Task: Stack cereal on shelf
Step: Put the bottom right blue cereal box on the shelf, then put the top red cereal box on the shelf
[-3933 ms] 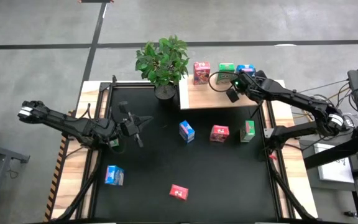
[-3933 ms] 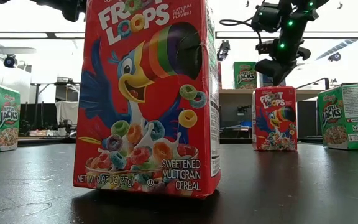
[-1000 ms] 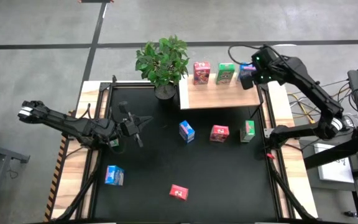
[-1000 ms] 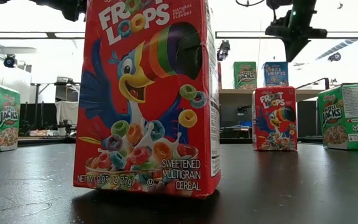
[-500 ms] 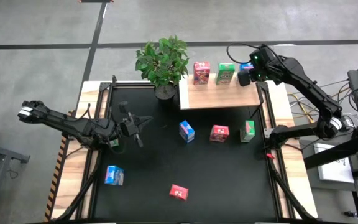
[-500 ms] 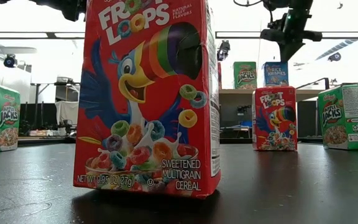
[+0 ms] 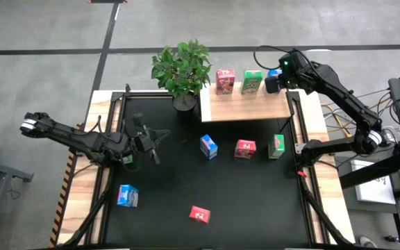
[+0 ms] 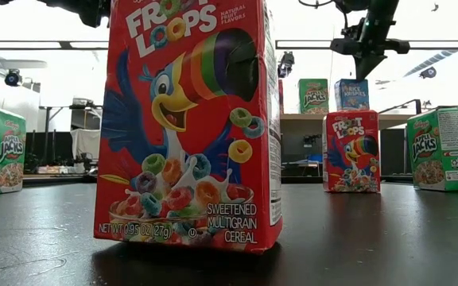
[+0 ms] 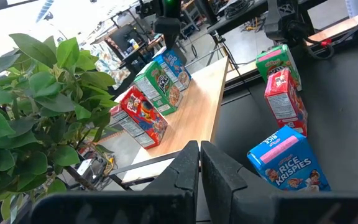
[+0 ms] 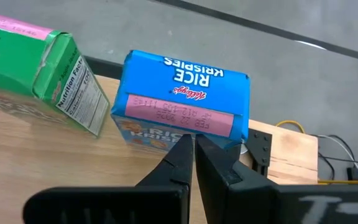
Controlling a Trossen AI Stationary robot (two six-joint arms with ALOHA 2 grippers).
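hovering right pincer closed, above blue cereal box

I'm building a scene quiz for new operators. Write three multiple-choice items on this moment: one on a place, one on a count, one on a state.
1. Where is the potted plant?
A. Beside the shelf's left end
B. On the table's near edge
C. On the shelf

2. How many cereal boxes stand on the shelf?
A. One
B. Three
C. Five

3. The right end effector is:
A. Wide open
B. Shut, above the blue box
C. Gripping a green box

Answers: 1 A, the high view shows it there; 2 B, red, green, blue in a row; 3 B, the right wrist view shows closed fingers over the box.
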